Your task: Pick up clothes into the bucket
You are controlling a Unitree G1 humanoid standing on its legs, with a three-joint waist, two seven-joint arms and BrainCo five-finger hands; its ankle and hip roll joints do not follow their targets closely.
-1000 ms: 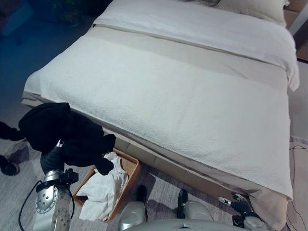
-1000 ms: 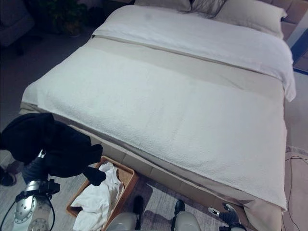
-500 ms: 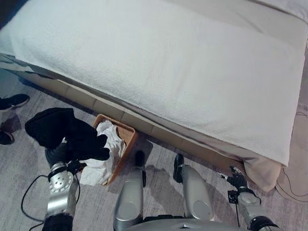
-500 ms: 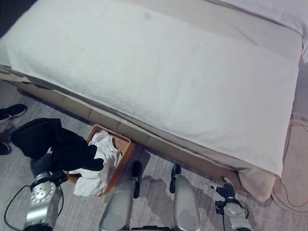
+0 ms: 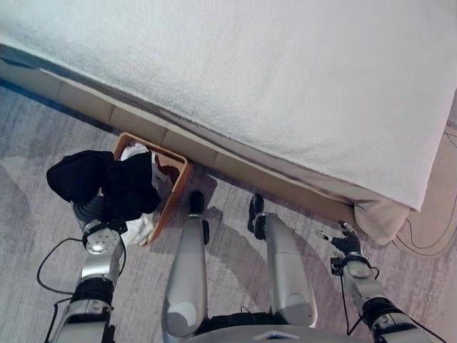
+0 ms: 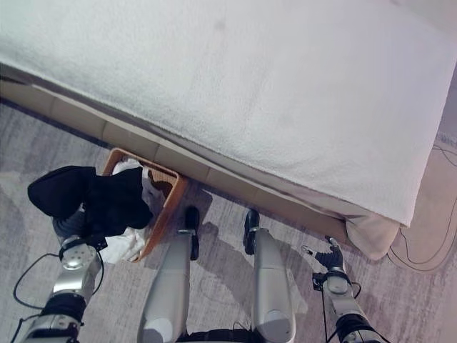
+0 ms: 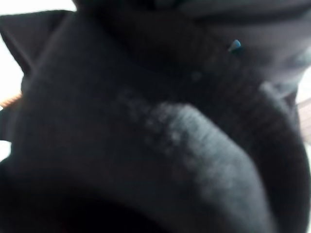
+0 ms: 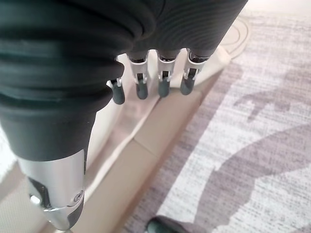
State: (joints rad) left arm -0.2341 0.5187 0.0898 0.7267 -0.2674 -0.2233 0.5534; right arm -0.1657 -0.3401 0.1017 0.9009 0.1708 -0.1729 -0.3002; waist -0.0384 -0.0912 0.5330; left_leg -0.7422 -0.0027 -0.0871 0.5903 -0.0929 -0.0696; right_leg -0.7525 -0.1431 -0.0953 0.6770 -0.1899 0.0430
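Observation:
A black garment (image 5: 107,182) hangs in a bundle over the left side of a brown woven basket (image 5: 175,187) on the floor beside the bed. It drapes over my left hand, whose wrist (image 5: 91,211) goes up into the cloth; the fingers are hidden. In the left wrist view the dark fabric (image 7: 146,136) sits right against the camera. White clothes (image 5: 133,151) lie in the basket and spill over its near rim (image 5: 145,229). My right hand (image 5: 348,243) hangs low by the bed's corner, fingers (image 8: 163,85) straight and holding nothing.
The bed (image 5: 285,71) with a white blanket spans the upper view; its beige base (image 5: 235,168) runs just behind the basket. A grey patterned carpet (image 5: 43,143) covers the floor, with a pale round rug (image 5: 432,225) at the right.
The camera has tilted down towards the floor. The black garment has come down and now hangs over the basket's left side. The right hand stays low at the side.

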